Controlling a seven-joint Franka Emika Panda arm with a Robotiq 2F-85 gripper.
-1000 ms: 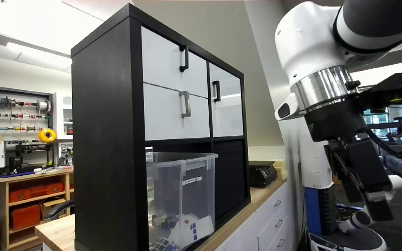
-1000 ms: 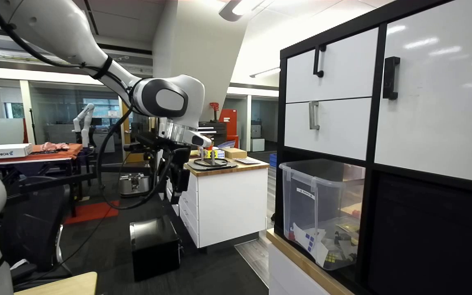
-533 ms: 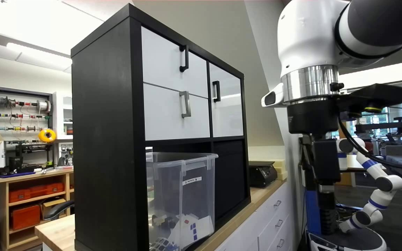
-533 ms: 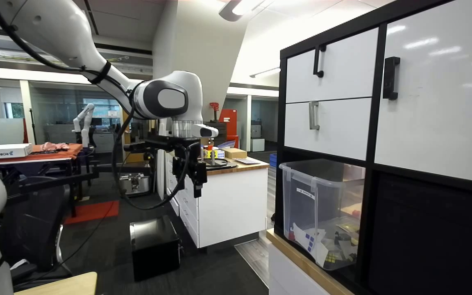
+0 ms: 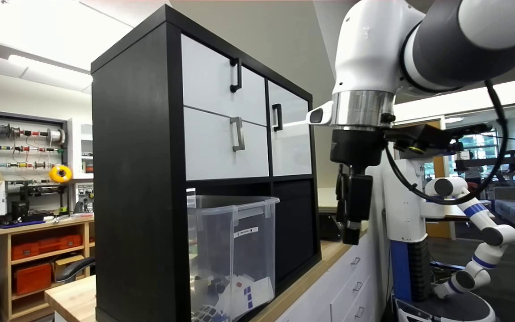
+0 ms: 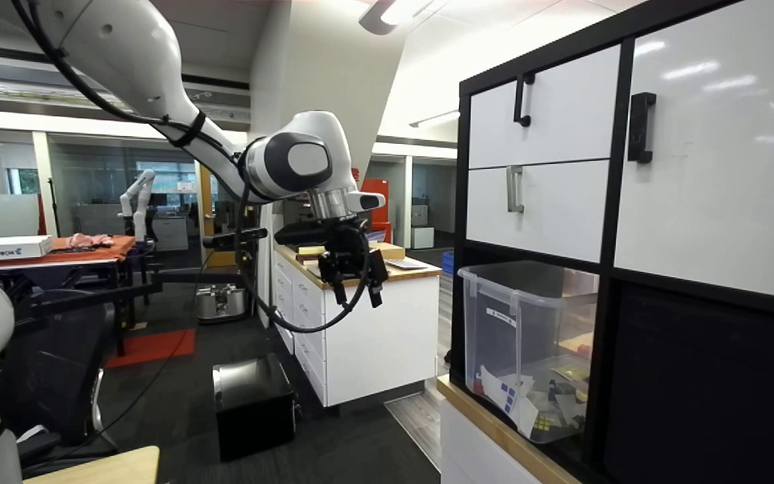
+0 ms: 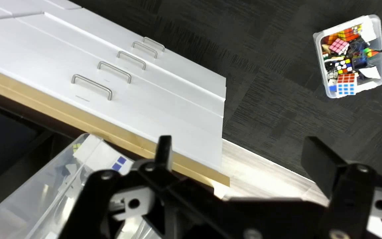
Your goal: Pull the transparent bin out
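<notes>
A black two-fingered gripper is hanging wide and empty, probably for rim-gripping; the boxy clear plastic bin is sitting in a lower compartment of the rectangular black shelf, its back unclear.

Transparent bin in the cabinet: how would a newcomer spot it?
Find the black cabinet with two stacked white drawers. The transparent bin sits on the bottom level, right below them. It wears a white label and, unlike the clear tub on the floor, is shelved.
</notes>
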